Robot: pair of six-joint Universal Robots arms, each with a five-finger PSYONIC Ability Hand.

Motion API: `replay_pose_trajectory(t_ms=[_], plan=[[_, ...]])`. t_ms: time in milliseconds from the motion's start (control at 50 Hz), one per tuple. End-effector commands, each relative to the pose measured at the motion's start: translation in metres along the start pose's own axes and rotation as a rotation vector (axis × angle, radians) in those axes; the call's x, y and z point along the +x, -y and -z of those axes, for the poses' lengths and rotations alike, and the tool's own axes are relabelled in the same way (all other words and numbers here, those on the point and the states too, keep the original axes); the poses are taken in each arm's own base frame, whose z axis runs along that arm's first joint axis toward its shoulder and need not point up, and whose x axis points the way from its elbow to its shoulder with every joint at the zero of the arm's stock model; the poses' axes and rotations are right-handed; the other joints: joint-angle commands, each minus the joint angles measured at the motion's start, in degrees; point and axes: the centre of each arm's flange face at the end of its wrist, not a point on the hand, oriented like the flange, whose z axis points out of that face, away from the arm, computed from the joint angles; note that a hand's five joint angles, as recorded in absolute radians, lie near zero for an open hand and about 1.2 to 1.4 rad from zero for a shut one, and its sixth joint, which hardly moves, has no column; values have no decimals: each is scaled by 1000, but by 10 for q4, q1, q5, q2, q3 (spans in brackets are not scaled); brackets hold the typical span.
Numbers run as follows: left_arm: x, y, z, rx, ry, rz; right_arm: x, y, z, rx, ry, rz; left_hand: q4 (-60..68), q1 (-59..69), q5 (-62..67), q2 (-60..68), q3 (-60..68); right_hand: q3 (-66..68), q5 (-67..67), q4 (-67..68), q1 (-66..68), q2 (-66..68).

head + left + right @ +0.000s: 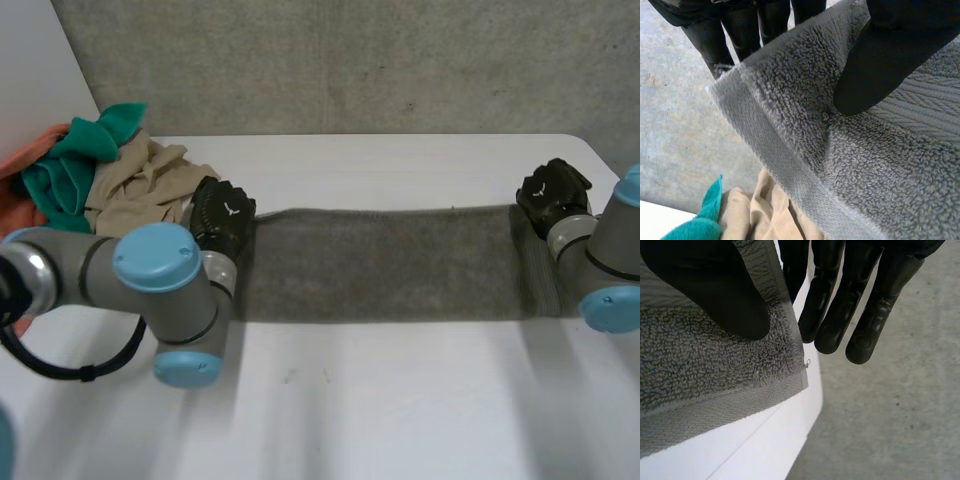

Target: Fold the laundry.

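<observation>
Folding looks to be near its start. A grey towel is pulled out long between the two hands, over the white table. I cannot tell if it has been doubled over yet.

The left hand is at one end of the towel, at a corner. Its thumb presses the fluffy cloth against the fingers behind it, so it has the towel in a pinch. The right hand is at the other end of the towel, at a corner too. Its thumb sits on top of the cloth and its fingers reach out straight past the towel's edge. The cloth runs in between, so it looks pinched as well.

Just past the towel's left-hand end sits a pile of clothes, teal, tan and orange, all crumpled. My guess is that most of the job is left: the towel first, then the pile.

I see no tag or words on the towel. Each hand has a small white mark on its back, too small to read.
</observation>
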Motion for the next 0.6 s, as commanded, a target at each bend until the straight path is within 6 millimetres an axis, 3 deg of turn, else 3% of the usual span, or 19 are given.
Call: replay_pose_trajectory(t_ms=[20,40,60,80,100,120,160,180,260,360,400,480,600], plan=[[14,-4,-35,60,76,-52,-17,-13,-39,40,-89,14,111,155,149,112,114,122,122,117,228,124],[14,-4,-38,70,89,-49,-19,-14,-42,37,-95,14,111,155,149,112,114,122,122,117,228,124],[15,-4,-41,81,103,-45,-22,-16,-46,36,-100,13,111,155,149,112,114,1,1,-4,107,3],[15,-3,-42,92,114,-41,-23,-17,-48,35,-101,13,-22,22,16,-21,-19,-270,-270,-275,-164,-268],[17,-3,-43,111,123,-39,-24,-17,-49,35,-102,13,-468,-423,-430,-467,-465,-566,-566,-571,-460,-563],[17,-2,-44,118,132,-37,-26,-16,-49,46,-96,12,-589,-545,-551,-588,-586,-578,-578,-583,-472,-576],[16,-1,-44,125,146,-32,-24,-15,-48,45,-95,-7,-545,-500,-507,-544,-542,-578,-578,-583,-472,-576],[15,3,-41,142,154,-25,-22,-13,-46,47,-96,-14,-589,-545,-551,-588,-586,-578,-578,-583,-472,-576],[12,13,-31,165,161,-15,3,1,-34,77,-117,-108,-589,-545,-551,-588,-586,-578,-578,-583,-472,-576],[1,27,-15,182,168,-3,49,23,-1,136,-101,-324,-589,-545,-551,-588,-586,-578,-578,-583,-472,-576],[1,27,-9,174,157,-4,57,26,11,144,-58,-383,-589,-545,-551,-588,-586,-578,-578,-583,-472,-576],[-2,23,7,154,131,-10,74,12,35,95,56,-505,-589,-545,-551,-588,-586,-578,-578,-583,-472,-576],[-6,20,33,133,88,56,54,-26,60,-96,247,-621,-589,-545,-551,-588,-586,-530,-530,-535,-424,-528]])
